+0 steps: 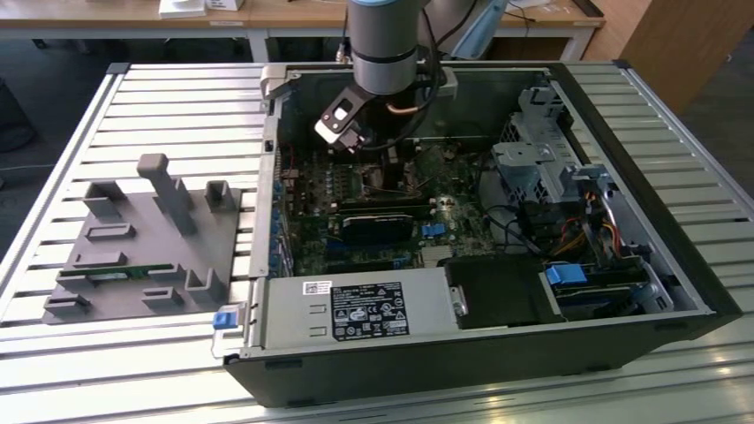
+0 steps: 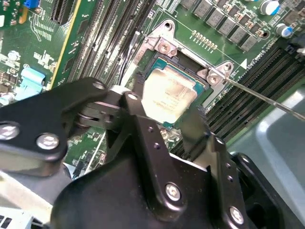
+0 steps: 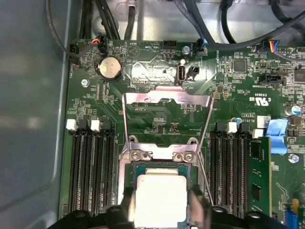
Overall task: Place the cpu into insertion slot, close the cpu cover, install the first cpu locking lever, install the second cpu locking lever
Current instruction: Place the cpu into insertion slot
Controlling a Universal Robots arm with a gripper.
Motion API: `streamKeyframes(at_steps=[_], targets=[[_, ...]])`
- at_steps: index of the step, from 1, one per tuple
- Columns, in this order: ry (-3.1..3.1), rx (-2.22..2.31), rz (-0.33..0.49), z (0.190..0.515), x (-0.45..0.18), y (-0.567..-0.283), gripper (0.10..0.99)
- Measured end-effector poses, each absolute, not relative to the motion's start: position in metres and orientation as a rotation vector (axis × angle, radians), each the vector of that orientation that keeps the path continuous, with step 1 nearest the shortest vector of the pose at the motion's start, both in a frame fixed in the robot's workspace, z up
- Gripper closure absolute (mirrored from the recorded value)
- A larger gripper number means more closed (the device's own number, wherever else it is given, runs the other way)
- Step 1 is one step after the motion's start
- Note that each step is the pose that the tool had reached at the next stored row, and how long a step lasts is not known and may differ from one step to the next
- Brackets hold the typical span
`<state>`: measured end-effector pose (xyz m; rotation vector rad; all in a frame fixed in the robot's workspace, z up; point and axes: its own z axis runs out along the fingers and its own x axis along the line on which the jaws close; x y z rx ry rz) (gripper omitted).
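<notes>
The cpu point(image 3: 159, 195) shows its dull silver top between my black fingertips in both wrist views. It sits level in or just over the insertion slot point(image 3: 157, 155), whose silvery rim and screws frame it. My gripper point(image 3: 161, 206) straddles the chip's two opposite edges and is not yet shut on it. In the second wrist view the cpu point(image 2: 167, 95) lies between the fingers point(image 2: 138, 102) of my gripper point(image 2: 167, 109). The cpu cover point(image 3: 167, 98) is flipped open, away from the slot. A thin wire lever point(image 2: 267, 98) stands unlatched beside the slot. My gripper point(image 1: 380, 166) reaches down into the open computer case.
Long black memory slots point(image 3: 90, 167) flank the socket on both sides. A power supply point(image 1: 342, 311) fills the case's near side and a drive cage point(image 1: 554, 168) stands at the exterior view's right. A grey parts fixture point(image 1: 141, 238) lies outside the case at the exterior view's left.
</notes>
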<state>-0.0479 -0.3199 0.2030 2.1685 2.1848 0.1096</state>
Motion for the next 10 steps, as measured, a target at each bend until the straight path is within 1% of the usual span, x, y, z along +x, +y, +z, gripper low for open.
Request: streamKeyframes(at_steps=[1, 3, 4, 6, 7, 9, 10], targets=[[2.185, 2.169, 0.108, 0.2038, -0.0477, -0.3199, 0.482], [2.187, 2.171, 0.105, 0.2048, -0.0471, -0.3199, 0.612], [2.188, 2.172, 0.102, 0.2053, -0.0467, -0.3199, 0.612], [2.190, 2.175, 0.097, 0.2067, -0.0460, -0.3199, 0.729], [2.192, 2.177, 0.094, 0.2074, -0.0455, -0.3199, 0.729], [2.195, 2.180, 0.088, 0.2088, -0.0445, -0.3199, 0.847], [2.196, 2.181, 0.086, 0.2093, -0.0442, -0.3199, 0.847]])
